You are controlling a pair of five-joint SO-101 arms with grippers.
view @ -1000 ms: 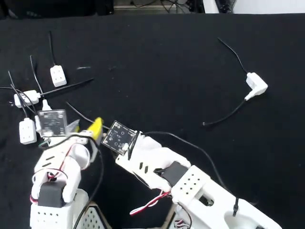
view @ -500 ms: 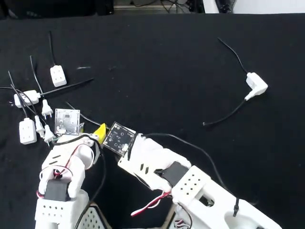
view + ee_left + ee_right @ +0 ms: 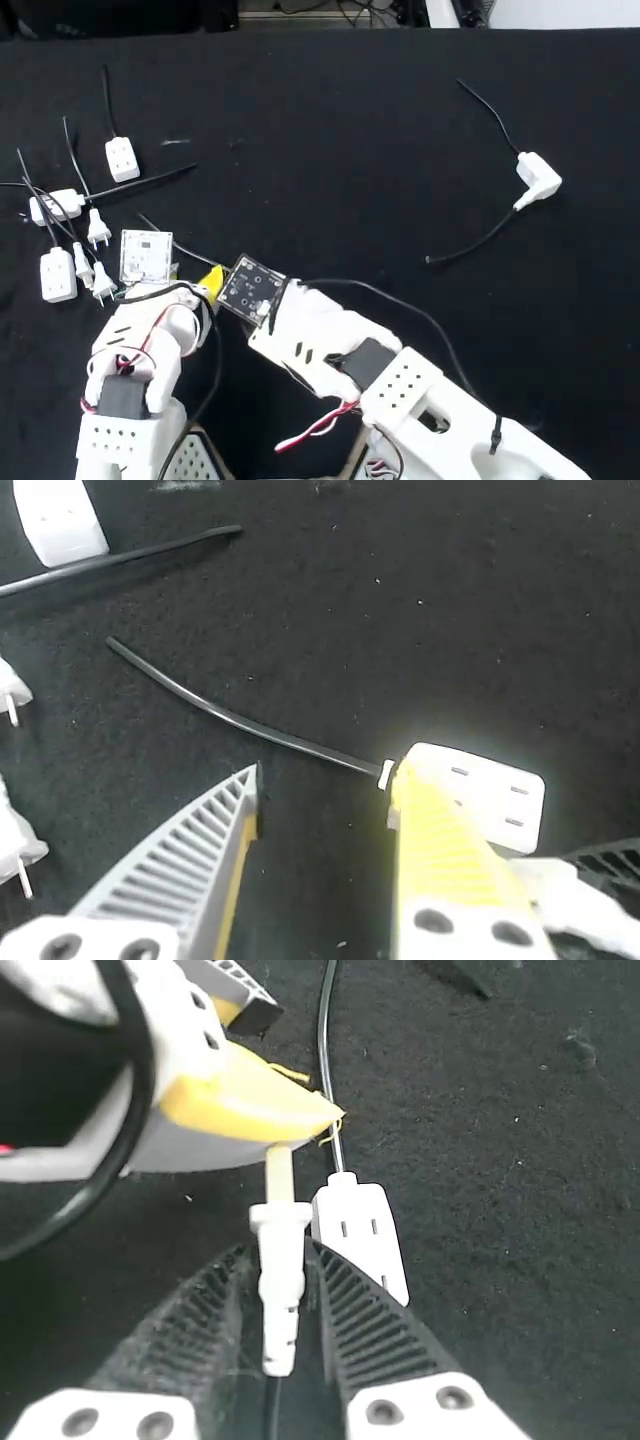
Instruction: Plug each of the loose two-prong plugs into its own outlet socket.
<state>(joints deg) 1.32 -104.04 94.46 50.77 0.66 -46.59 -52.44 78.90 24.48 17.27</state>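
Your right claw (image 3: 280, 1260) grasps the two-prong plug (image 3: 281, 1305), your left claw (image 3: 325, 780) is released. At the bench's (image 3: 400, 120) 8 o'clock, pin the outlet socket (image 3: 362, 1235), then align the prongs squarely.

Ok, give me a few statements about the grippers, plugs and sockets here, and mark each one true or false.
1. The right gripper holds a white plug between its fingers. True.
2. The left gripper is shut on a socket. False: it is open, and the socket lies on the table by its yellow finger.
3. An angled plug lies by itself towards the far right of the table. True.
4. The plug in the right gripper is seated in the socket. False: the socket lies beside it with its slots bare.
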